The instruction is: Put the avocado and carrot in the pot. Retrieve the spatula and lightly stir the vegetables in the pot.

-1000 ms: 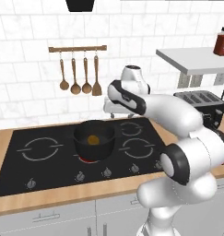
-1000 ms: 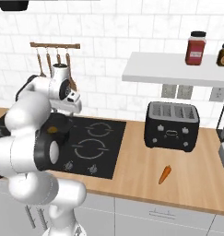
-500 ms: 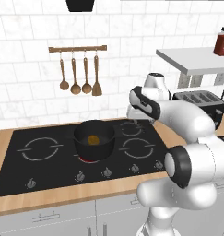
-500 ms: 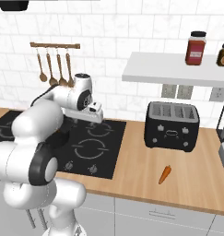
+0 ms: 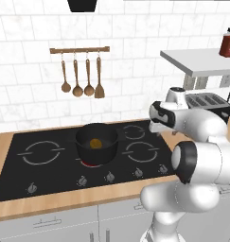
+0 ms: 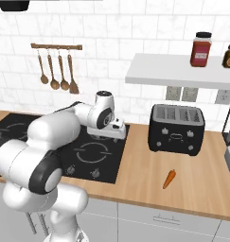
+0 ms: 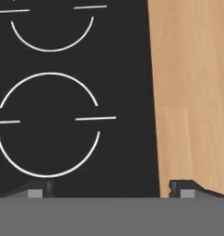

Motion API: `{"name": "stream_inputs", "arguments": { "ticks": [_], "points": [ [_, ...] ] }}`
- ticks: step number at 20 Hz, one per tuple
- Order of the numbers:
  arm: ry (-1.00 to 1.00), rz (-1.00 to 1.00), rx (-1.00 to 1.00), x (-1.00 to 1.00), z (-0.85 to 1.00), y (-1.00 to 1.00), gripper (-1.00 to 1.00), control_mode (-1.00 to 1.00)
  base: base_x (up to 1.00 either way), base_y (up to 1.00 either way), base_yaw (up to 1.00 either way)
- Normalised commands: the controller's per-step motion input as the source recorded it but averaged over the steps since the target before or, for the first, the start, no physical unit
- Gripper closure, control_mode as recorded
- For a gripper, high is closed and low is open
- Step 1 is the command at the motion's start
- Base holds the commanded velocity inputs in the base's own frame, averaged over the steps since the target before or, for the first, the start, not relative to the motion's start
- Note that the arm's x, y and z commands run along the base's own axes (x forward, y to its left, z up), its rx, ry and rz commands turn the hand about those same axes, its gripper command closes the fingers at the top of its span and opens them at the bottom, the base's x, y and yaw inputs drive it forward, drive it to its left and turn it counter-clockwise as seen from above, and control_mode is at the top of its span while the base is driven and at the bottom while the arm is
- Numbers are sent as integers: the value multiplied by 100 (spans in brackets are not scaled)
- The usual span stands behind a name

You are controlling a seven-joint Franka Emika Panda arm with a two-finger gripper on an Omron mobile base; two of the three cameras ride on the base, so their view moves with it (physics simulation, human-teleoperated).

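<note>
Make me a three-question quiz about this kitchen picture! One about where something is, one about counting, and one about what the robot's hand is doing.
1. Where does the carrot lie?
A. in the pot
B. on the wooden counter in front of the toaster
C. on the shelf

2. How many wooden utensils hang on the wall rail?
A. two
B. four
C. six

3. How is the robot's hand?
A. open and holding nothing
B. shut on the carrot
C. shut on a spoon

Answers:
1. B: the right base view shows the carrot on the bare counter, in front of the black toaster and apart from it.
2. B: three spoons and one spatula hang there.
3. A: the hand view shows its tips wide apart over the edge of the stove, with nothing between them.
</note>
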Motion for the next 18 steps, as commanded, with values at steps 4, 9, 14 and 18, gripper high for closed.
{"name": "stream_inputs", "arguments": {
  "ticks": [4,9,14,18],
  "points": [
    [0,0,-6,-4,-35,-44,-100,-100,0,0,0],
    [6,0,0,0,-5,-39,-100,-100,0,0,0],
    [10,0,0,-27,0,-56,-100,-100,0,0,0],
    [7,0,0,-43,0,-64,-100,-100,0,0,0]
  ]
}}
